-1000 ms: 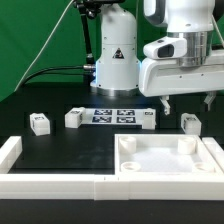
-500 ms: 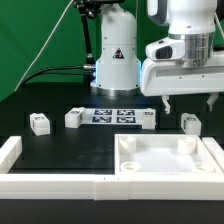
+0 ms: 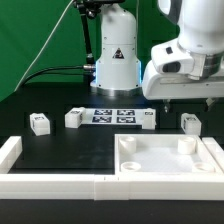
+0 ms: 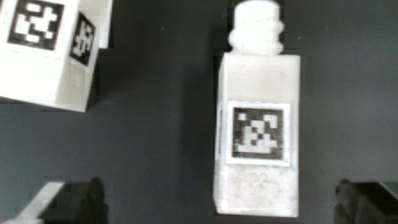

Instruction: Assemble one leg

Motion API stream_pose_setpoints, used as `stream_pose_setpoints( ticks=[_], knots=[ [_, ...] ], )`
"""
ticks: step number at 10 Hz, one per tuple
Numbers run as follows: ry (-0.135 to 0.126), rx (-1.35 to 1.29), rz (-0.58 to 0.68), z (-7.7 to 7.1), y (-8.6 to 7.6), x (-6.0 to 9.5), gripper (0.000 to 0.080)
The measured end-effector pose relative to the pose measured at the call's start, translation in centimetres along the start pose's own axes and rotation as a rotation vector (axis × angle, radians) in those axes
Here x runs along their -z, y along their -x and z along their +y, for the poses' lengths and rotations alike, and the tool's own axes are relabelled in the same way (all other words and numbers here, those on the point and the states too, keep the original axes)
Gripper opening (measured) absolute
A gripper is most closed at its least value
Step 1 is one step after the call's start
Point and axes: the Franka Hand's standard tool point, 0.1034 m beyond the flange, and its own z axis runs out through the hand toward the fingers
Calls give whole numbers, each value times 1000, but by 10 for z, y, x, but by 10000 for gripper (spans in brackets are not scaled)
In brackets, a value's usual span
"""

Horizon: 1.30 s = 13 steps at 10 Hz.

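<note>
Several small white legs with marker tags lie on the black table: one at the exterior view's left [image 3: 39, 124], one beside it [image 3: 75, 118], one right of the marker board [image 3: 148, 119], and one at the right [image 3: 190, 122]. My gripper [image 3: 189, 102] hangs open and empty just above the right leg. In the wrist view that leg [image 4: 260, 130] lies lengthwise between my two dark fingertips [image 4: 71, 200], tag up, with a round peg on its far end. My gripper [image 4: 221, 205] is not touching it. A second leg [image 4: 54, 50] lies beside it.
The marker board [image 3: 113, 115] lies in front of the robot base. A large flat white panel with corner holes [image 3: 170, 158] lies in front of the right leg. A white raised border [image 3: 50, 182] runs along the table's front and left.
The arm's hand has tilted above the right leg. No leg has moved.
</note>
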Motion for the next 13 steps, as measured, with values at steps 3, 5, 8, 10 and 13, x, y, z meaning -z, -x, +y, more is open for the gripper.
stream_pose_setpoints(
  ticks=[3, 5, 8, 10, 13],
  knots=[
    [19, 7, -314, -4, 3, -6, 649],
    [28, 11, -484, -4, 7, -14, 649],
    [28, 15, -489, -7, 1, -24, 649],
    [31, 18, -492, -9, 2, -31, 649],
    [32, 20, -487, -10, 2, -42, 649]
  ],
)
